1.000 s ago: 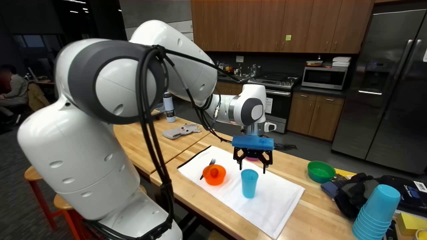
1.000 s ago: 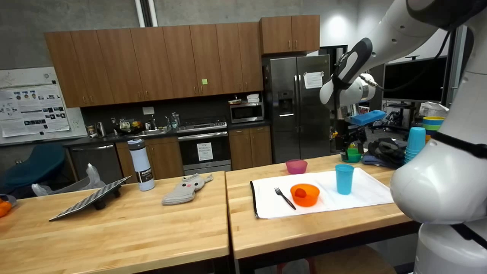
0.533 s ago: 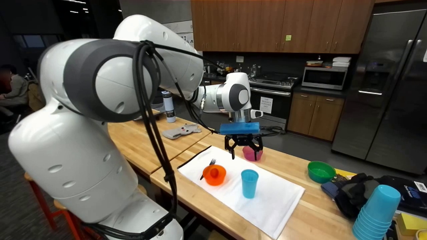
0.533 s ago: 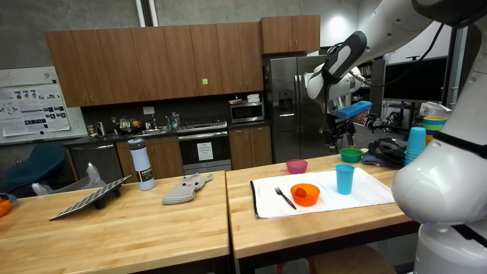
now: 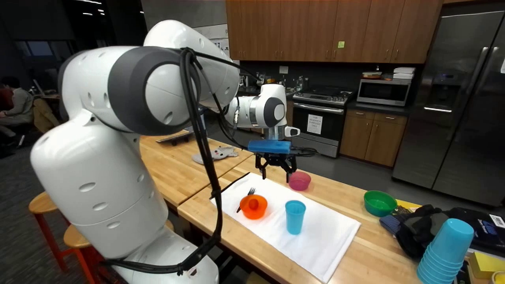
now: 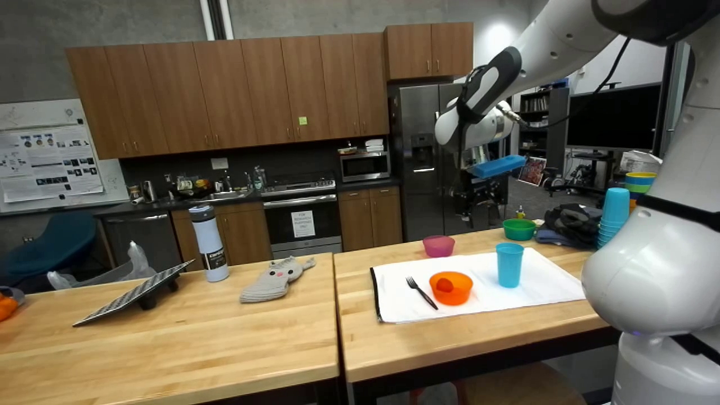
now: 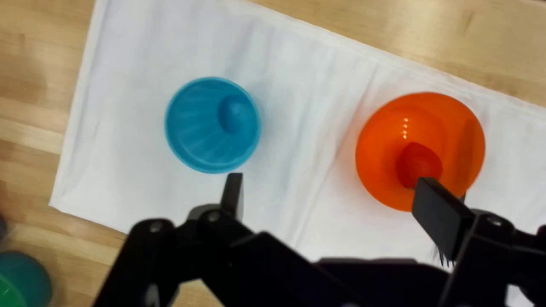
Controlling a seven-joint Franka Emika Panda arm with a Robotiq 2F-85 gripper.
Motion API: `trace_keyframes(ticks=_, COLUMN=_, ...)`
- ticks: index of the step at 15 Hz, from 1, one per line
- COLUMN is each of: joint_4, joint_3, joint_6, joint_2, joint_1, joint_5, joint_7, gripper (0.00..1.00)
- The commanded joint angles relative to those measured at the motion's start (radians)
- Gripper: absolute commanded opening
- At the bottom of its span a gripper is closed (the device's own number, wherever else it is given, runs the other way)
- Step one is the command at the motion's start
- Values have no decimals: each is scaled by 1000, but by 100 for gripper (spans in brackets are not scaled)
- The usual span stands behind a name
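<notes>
My gripper (image 5: 276,177) is open and empty, held in the air above the white cloth (image 5: 323,244). It also shows in an exterior view (image 6: 481,211) and in the wrist view (image 7: 329,183), with its black fingers wide apart. A blue cup (image 5: 295,217) stands upright on the cloth; in the wrist view the cup (image 7: 213,125) lies just beyond the left fingertip. An orange bowl (image 6: 457,292) holds a red round thing (image 7: 420,164). The right finger hides part of the bowl in the wrist view. A black fork (image 6: 422,293) lies beside the bowl.
A pink bowl (image 5: 300,181) stands on the table behind the cloth. A green bowl (image 5: 379,203), dark clothing (image 5: 422,228) and stacked blue cups (image 5: 444,252) are farther along. A grey plush toy (image 6: 277,279) and a bottle (image 6: 209,244) stand on the adjoining table.
My open gripper has moved left and upward in both exterior views, uncovering the pink bowl in one and the green bowl in the other. The things on the table have not moved.
</notes>
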Motion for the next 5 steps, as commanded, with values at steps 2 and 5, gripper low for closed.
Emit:
trace_keyframes(ticks=2, joint_4=50, joint_3=24, joint_6=-4, joint_2=42, joint_1=17, joint_5=32, joint_7=113, gripper=100)
trace_keyframes(ticks=5, joint_4=82, joint_3=33, joint_6=-6, joint_2=78, joint_1=23, joint_5=37, joint_7=154, gripper=100)
